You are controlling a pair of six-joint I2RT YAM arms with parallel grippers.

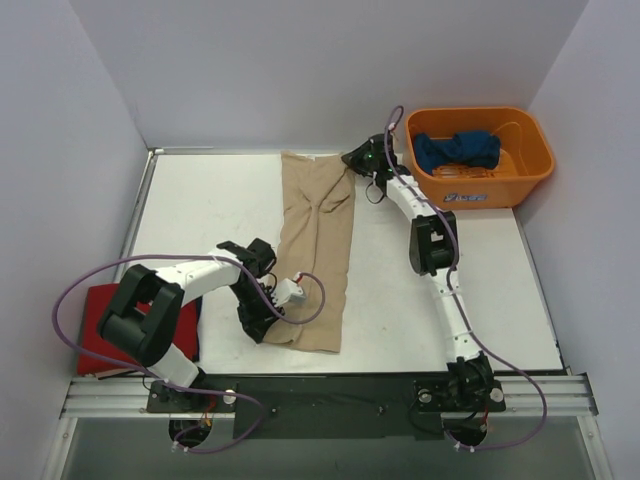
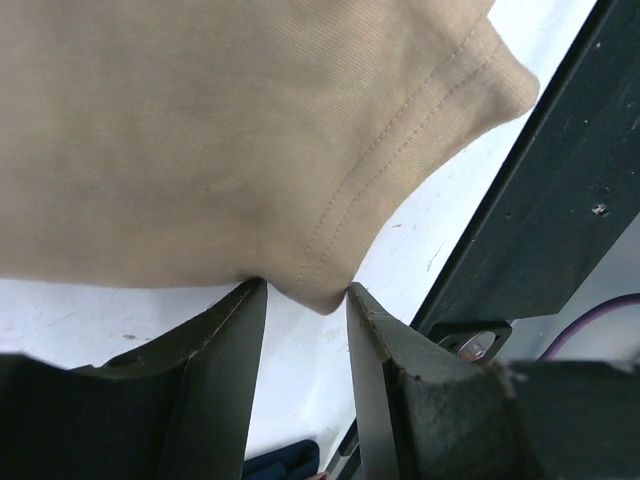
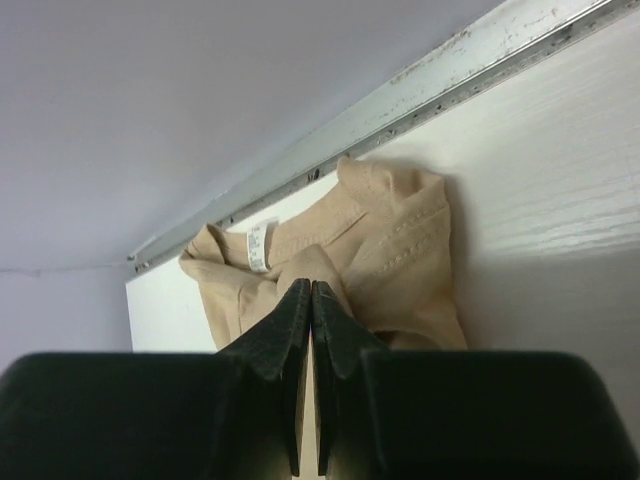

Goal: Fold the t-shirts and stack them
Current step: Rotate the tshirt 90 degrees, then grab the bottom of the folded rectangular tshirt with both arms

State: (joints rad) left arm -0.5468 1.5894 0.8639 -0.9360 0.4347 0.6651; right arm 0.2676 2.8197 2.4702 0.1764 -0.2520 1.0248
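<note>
table (image 1: 200,200): white, walls on 3 sides; metal rail (image 3: 420,95) along far edge, dark rail (image 2: 530,200) along near edge.
tan t-shirt (image 1: 320,240): folded to a long narrow strip, flat on the table a bit left of centre, running far to near. Far end bunched just short of the far rail, near end by the near rail.
orange bin (image 1: 490,192): far-right corner, just right of the tee's far end, not touching it.
R arm (image 1: 435,245): from near-right base, stretched far and slightly left to the tee's far end.
L arm (image 1: 190,275): from near-left base, elbow up, forearm runs right, wrist drops at the tee's near-left corner.
red t-shirt (image 1: 95,320): near-left, at the table's left edge, partly hidden by L arm. Dark cloth (image 1: 196,325) along its right side; can't tell what it is.
dark blue t-shirt (image 1: 455,150): crumpled inside the bin.
left gripper (image 2: 305,300): jaws about half apart; tips are open around a stitched hem nub of the tan tee, cloth drawn to a point there, white table showing through the gap behind it.
right gripper (image 3: 311,285): fingers pressed together, no gap. Tips sit on the bunched collar end; can't tell if any cloth is caught.
white connector (image 1: 290,292): on L arm's cable, above the tee's near part.
neck label (image 3: 258,246): small, white, at the collar, left of R tips.
</note>
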